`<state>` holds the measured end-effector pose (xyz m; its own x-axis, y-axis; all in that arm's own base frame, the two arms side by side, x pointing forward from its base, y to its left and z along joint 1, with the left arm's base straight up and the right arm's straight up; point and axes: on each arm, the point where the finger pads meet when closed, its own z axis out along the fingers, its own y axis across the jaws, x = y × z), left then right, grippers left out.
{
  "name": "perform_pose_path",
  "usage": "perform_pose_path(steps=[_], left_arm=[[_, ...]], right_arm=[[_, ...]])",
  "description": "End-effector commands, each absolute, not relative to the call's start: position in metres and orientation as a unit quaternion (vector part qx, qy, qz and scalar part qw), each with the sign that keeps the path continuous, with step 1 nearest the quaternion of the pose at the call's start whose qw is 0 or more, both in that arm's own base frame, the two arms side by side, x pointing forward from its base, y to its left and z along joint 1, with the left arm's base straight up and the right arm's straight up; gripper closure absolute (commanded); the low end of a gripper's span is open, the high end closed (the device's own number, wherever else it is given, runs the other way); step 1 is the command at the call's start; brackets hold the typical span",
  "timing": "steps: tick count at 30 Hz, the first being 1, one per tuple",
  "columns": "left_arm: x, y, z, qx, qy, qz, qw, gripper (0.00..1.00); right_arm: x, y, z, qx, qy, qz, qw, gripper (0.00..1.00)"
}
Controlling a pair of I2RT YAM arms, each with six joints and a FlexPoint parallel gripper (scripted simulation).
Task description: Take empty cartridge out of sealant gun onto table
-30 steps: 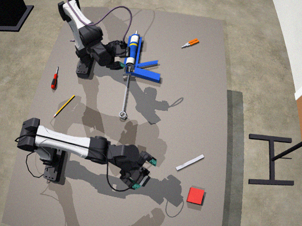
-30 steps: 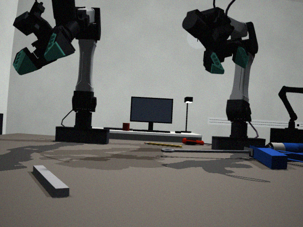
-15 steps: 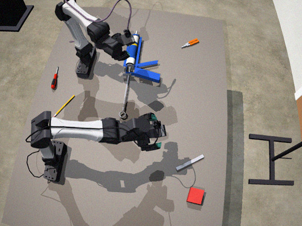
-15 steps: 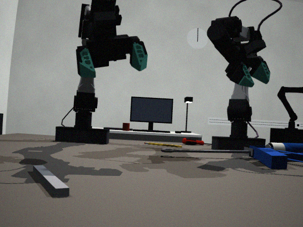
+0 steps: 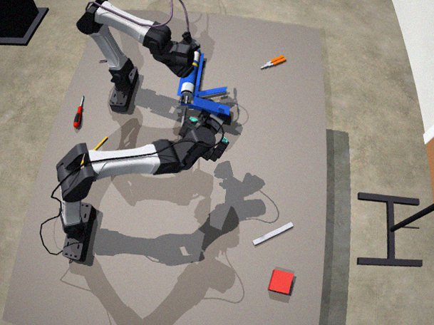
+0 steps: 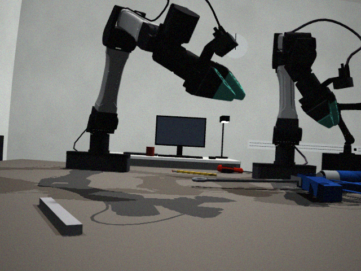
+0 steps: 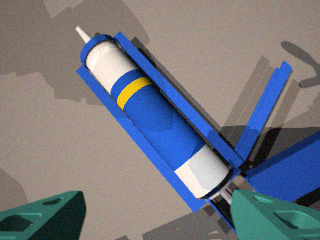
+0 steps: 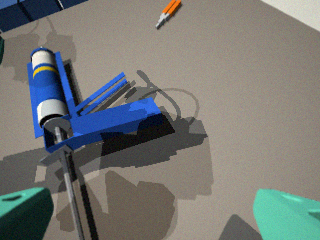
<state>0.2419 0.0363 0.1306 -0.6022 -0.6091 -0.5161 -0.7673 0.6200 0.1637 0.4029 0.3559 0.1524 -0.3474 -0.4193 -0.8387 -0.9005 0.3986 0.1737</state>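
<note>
Top: pliers (image 5: 273, 62) lie well beyond the gun (image 5: 212, 106).

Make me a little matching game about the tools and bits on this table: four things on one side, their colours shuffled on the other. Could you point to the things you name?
1. pliers (image 5: 277, 60) (image 8: 170, 11)
2. screwdriver (image 5: 77, 115) (image 6: 229, 169)
3. sealant gun's frame (image 5: 212, 106) (image 6: 326, 188) (image 7: 137, 142) (image 8: 115, 120)
4. pencil (image 5: 101, 143) (image 6: 198, 173)

A. blue
B. yellow
C. orange handles
D. red and black handle

1-C, 2-D, 3-A, 4-B

Both robot arms (image 5: 123, 163) (image 5: 122, 21) (image 6: 112, 78) (image 6: 287, 93) have silvery-white tubes between chunky black joints, teal fingertips (image 6: 225, 91) (image 6: 329, 119), loose cables (image 5: 41, 230) (image 5: 172, 10) (image 6: 323, 20), and black bases (image 5: 68, 253) (image 5: 115, 105) (image 6: 97, 161) (image 6: 262, 171) dotted with screw holes.
</note>
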Motion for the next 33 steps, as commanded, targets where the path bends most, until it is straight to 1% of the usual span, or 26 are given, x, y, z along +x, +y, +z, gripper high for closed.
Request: perform_pose_path(steps=[1, 7, 11, 13, 15, 16, 20, 26, 29, 33], left_arm=[[0.252, 0.039, 0.111, -0.451, 0.862, 0.133, 0.189, 0.25], [0.253, 0.061, 0.077, -0.558, 0.818, 0.072, 0.117, 0.25], [0.263, 0.08, 0.064, -0.631, 0.772, 0.028, 0.078, 0.25], [0.264, 0.087, 0.057, -0.654, 0.754, 0.017, 0.061, 0.25], [0.264, 0.087, 0.057, -0.654, 0.754, 0.017, 0.061, 0.25], [0.264, 0.09, 0.054, -0.664, 0.746, 0.012, 0.054, 0.25], [0.266, 0.102, 0.043, -0.7, 0.714, -0.004, 0.025, 0.25], [0.271, 0.111, 0.034, -0.718, 0.696, -0.014, 0.015, 0.25], [0.26, 0.11, 0.026, -0.716, 0.698, 0.0, -0.001, 0.25], [0.264, 0.111, 0.025, -0.716, 0.698, -0.004, 0.008, 0.25]], right_arm=[[0.39, 0.394, 0.184, -0.525, 0.656, 0.369, 0.398, 0.0], [0.339, 0.443, 0.183, -0.608, 0.555, 0.415, 0.388, 0.0], [0.318, 0.462, 0.179, -0.631, 0.522, 0.431, 0.379, 0.0], [0.318, 0.464, 0.172, -0.628, 0.531, 0.43, 0.372, 0.0], [0.318, 0.464, 0.172, -0.628, 0.531, 0.43, 0.372, 0.0], [0.319, 0.463, 0.185, -0.628, 0.525, 0.428, 0.384, 0.0], [0.318, 0.462, 0.185, -0.627, 0.528, 0.428, 0.38, 0.0], [0.318, 0.462, 0.185, -0.628, 0.527, 0.428, 0.382, 0.0], [0.318, 0.462, 0.186, -0.628, 0.526, 0.428, 0.383, 0.0], [0.318, 0.462, 0.185, -0.628, 0.526, 0.428, 0.382, 0.0]])
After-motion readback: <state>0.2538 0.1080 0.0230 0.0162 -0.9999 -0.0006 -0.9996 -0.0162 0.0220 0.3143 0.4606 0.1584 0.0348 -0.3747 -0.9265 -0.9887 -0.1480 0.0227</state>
